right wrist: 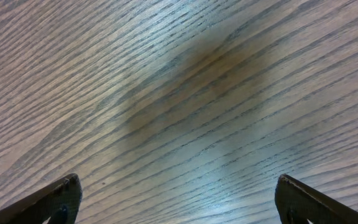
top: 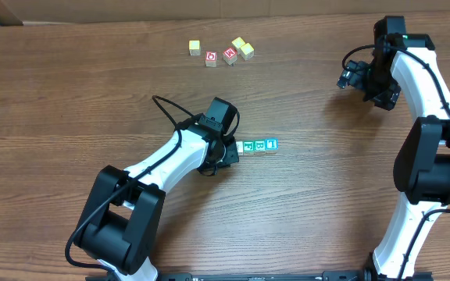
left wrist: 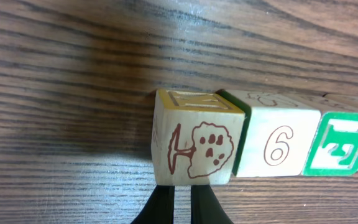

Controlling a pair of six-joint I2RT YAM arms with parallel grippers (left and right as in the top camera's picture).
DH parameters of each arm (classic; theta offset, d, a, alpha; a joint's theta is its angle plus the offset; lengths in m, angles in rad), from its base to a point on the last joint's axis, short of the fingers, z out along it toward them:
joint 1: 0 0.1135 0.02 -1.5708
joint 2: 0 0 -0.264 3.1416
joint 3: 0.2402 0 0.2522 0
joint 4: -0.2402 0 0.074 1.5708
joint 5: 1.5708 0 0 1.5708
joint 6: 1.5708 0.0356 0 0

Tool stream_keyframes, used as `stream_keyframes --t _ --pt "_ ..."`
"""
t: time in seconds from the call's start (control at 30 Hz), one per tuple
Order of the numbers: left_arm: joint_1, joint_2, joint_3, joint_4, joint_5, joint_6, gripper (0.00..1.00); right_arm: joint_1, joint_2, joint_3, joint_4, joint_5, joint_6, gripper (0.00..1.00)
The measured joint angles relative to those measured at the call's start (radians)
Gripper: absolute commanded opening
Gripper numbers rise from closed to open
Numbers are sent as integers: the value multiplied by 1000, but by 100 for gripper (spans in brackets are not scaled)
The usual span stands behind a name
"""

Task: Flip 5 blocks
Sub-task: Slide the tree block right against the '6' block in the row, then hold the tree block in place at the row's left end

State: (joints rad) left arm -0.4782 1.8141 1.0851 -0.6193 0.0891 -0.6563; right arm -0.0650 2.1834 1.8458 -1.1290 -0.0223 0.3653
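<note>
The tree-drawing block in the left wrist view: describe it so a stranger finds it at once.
On the wooden table, a short row of blocks runs out from the shut left gripper. The tree block is the end cube at the fingertips, with a brown tree outline; its neighbour shows a 6.

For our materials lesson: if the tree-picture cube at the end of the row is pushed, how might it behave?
The tree-picture cube looks like solid wood with flat faces: probably rigid, likelier to slide or tip over an edge than roll. The 6 cube sits right beside it, so a push that way would likely shove both.
</note>
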Motion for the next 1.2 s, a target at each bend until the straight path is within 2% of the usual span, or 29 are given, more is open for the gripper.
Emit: stream_keyframes --t 0.77,1.2 --pt "35 -2 13 -45 24 5 4 0 0 0 0 0 0 100" --pt "92 -6 23 -64 -37 58 4 0 0 0 0 0 -1 100"
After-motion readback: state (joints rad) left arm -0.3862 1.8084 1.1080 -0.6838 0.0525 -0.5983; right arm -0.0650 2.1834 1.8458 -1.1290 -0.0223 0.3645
